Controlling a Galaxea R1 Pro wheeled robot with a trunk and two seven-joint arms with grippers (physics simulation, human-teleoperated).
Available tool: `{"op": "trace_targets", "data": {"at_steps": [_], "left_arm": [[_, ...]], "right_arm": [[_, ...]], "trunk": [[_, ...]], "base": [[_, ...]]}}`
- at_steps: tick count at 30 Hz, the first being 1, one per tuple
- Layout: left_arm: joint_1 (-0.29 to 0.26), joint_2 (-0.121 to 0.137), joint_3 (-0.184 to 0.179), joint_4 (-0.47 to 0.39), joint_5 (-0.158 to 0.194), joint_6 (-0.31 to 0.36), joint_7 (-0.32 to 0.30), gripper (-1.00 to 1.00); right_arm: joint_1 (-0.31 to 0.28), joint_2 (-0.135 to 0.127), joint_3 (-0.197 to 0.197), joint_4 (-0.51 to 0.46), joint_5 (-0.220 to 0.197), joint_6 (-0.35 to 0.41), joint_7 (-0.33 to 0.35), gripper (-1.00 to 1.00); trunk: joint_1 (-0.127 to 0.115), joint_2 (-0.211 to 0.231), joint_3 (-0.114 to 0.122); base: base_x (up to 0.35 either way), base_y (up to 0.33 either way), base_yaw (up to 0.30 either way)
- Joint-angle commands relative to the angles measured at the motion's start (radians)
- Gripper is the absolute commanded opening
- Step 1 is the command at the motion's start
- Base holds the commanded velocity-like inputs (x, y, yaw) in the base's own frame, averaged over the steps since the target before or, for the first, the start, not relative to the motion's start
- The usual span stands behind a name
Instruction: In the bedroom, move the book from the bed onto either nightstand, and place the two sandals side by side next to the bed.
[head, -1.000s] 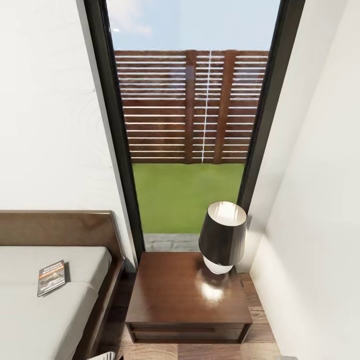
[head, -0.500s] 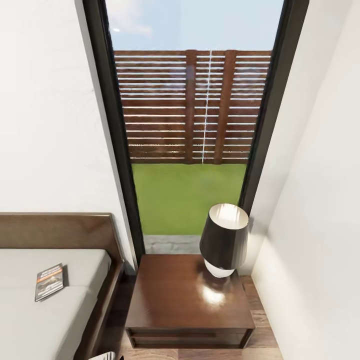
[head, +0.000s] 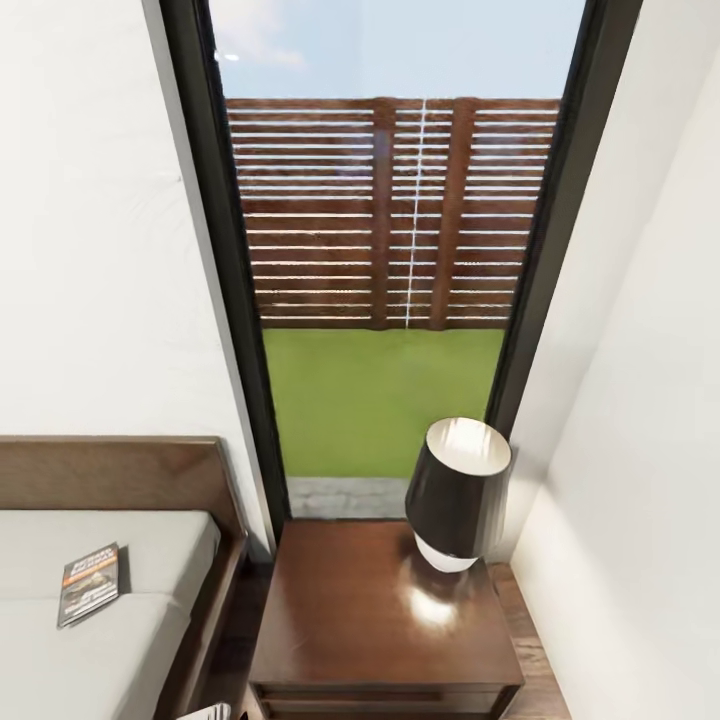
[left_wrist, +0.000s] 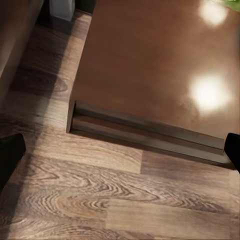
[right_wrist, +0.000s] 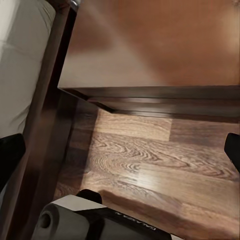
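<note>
Nightstand (head: 370, 610): glossy dark brown. On it, lamp (head: 455, 495): black shade, white base. Beside the nightstand, bed (head: 120, 640): pale grey mattress; book (head: 90, 584): dark cover, orange band.

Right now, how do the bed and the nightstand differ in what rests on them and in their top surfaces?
The bed carries the book lying flat; the nightstand carries a lamp standing upright. The bed's top is a matte pale mattress; the nightstand's top is glossy dark wood with bright reflections. Both have dark brown wood frames and stand side by side against the far wall.
</note>
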Motion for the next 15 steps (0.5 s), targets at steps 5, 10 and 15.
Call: {"op": "trace_targets", "data": {"at_steps": [5, 10, 15], "left_arm": [[-0.001, -0.001, 0.009, 0.001, -0.010, -0.005, -0.004, 1.00], [-0.001, -0.006, 0.009, 0.001, -0.011, -0.006, -0.004, 1.00], [-0.001, -0.006, 0.009, 0.001, -0.011, -0.005, -0.004, 1.00]], "right_arm": [[-0.001, 0.000, 0.001, 0.005, -0.010, -0.002, 0.007, 1.00], [-0.002, 0.000, 0.001, 0.005, -0.010, -0.002, 0.007, 1.00], [-0.002, 0.000, 0.001, 0.005, -0.010, -0.002, 0.007, 1.00]], "trunk": [[0.001, -0.001, -0.002], [0.001, -0.001, -0.002], [0.001, -0.001, -0.002]], "base": [[0.126, 0.008, 0.000], [0.054, 0.001, 0.000], [0.220, 0.000, 0.000]]}}
